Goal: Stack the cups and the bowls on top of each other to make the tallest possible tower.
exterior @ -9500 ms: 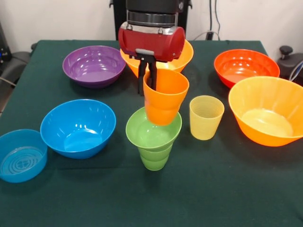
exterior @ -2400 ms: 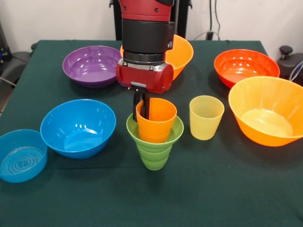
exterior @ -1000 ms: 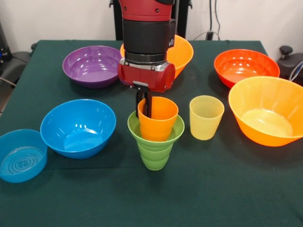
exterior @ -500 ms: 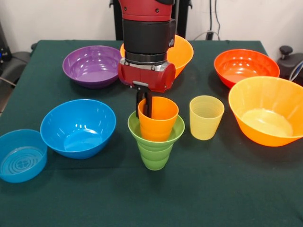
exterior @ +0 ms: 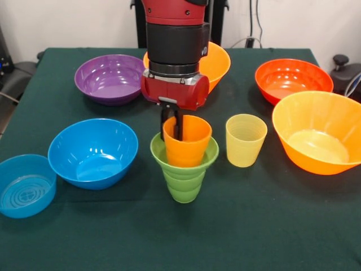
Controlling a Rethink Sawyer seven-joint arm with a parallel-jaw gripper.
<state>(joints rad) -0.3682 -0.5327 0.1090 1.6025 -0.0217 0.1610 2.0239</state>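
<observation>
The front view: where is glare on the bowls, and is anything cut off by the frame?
Front view: white glare spots on the purple bowl and medium blue bowl; the big orange bowl and small blue bowl are cropped at the edges.

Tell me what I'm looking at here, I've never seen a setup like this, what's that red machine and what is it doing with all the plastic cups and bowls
The red and black machine is a robot arm. The one current picture is taken from across the table, facing it, so the arm comes down from the top. Its gripper is a small black claw, shut on the far rim of an orange cup.

That orange cup sits inside a small green bowl, which rests on a green ribbed cup. Together they form a short tower.

Spread over the dark green table are the spare pieces: a pale yellow cup, a medium blue bowl, a small translucent blue bowl, a purple bowl, a red-orange bowl, and two big orange bowls, one at the right edge and one partly hidden behind the arm.
</observation>
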